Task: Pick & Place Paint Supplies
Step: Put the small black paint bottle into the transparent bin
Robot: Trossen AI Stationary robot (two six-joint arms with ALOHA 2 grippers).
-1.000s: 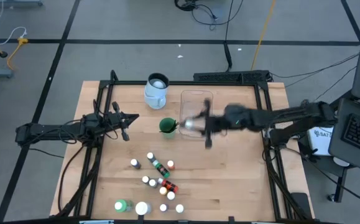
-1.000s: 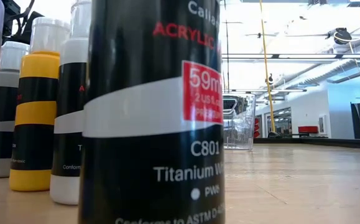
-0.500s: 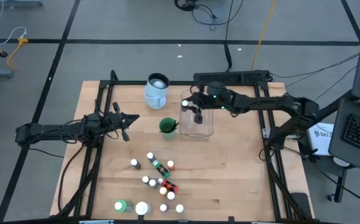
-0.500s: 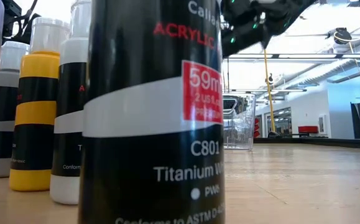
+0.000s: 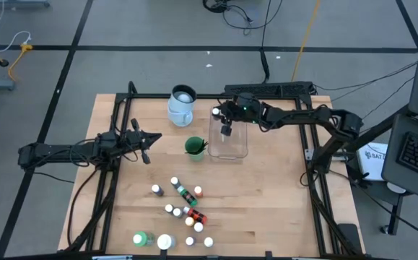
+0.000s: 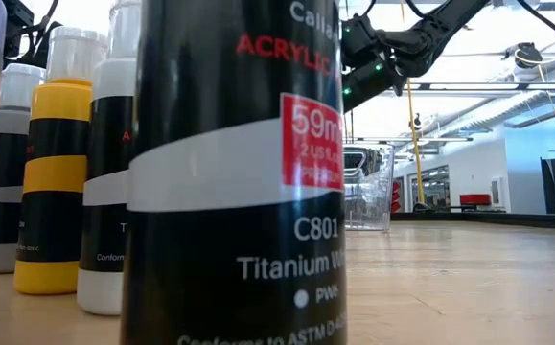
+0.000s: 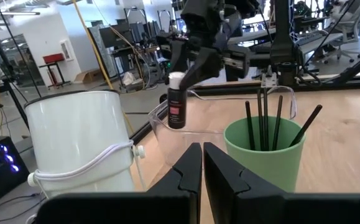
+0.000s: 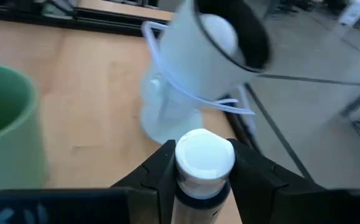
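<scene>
Desk (image 5: 281, 209) of pale wood. Left pincer (image 5: 145, 146) pressed together, holding nothing, hovering at the left side near the green cup (image 5: 193, 146) of thin dark brushes (image 7: 263, 121). Pale blue-white jug (image 5: 182, 104) at the far edge. Loose white-capped paint bottles (image 5: 186, 213) lie scattered at the near edge. Right pincer (image 5: 225, 124) pinches a small black white-capped paint bottle (image 7: 176, 99), upright, above the far left corner of the clear rectangular plastic tub (image 5: 230, 148).

- Bare table (image 5: 281, 195) lies open to the right of the scattered paint bottles (image 5: 187, 213), near side
- Far side is crowded: jug (image 5: 182, 105), green cup (image 5: 194, 146) holding upright brushes (image 7: 263, 118), and clear tub (image 5: 230, 141) stand close together
- Open board between cup and bottle cluster
</scene>
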